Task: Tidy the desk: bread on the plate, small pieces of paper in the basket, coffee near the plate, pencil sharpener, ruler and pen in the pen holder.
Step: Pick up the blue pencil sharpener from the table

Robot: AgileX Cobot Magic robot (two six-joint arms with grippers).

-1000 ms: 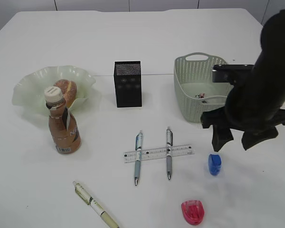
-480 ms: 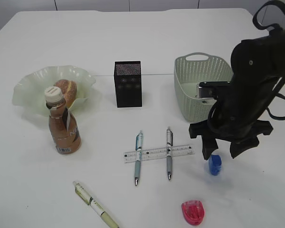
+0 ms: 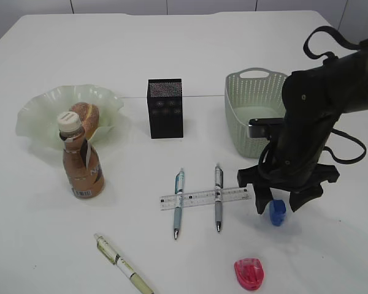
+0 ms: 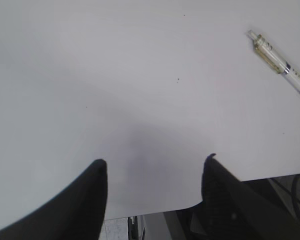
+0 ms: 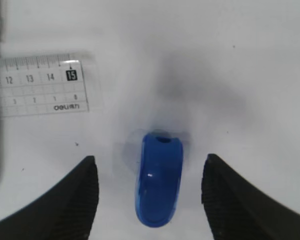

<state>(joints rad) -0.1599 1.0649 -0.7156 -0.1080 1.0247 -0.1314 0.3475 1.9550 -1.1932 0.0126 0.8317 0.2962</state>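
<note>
**Sharpener pick: watch for a squirt-out or a ruler snag**

Exterior view: your right gripper (image 3: pixel 279 207) hangs low over the blue pencil sharpener (image 3: pixel 277 212), one finger on either side, holding nothing. The ruler (image 3: pixel 205 198) lies just to the left, across two pens (image 3: pixel 178 203), and its near end sits close to your left finger. If you drift left as you come down, you may clip that end and drag the ruler and pens out of line. The pen holder (image 3: pixel 165 108) stands well apart behind them; the bread (image 3: pixel 86 119) already sits in the plate (image 3: pixel 37 113), with the coffee (image 3: pixel 81 163) just in front, and the basket (image 3: pixel 251 104) is behind your arm. A red sharpener (image 3: pixel 250 273) waits nearer the desk (image 3: pixel 184 49) edge.

Left wrist view: your left gripper (image 4: pixel 155 172) stands wide and empty above bare desk near its edge, with a pale pen (image 4: pixel 282 67) off to the side. No risk here unless it moves.

Right wrist view: the sharpener lies lengthwise between the wide-open fingers (image 5: pixel 75 200), roughly centred. It is small, smooth and rounded, so a high or off-centre close could squirt it out sideways.
</note>
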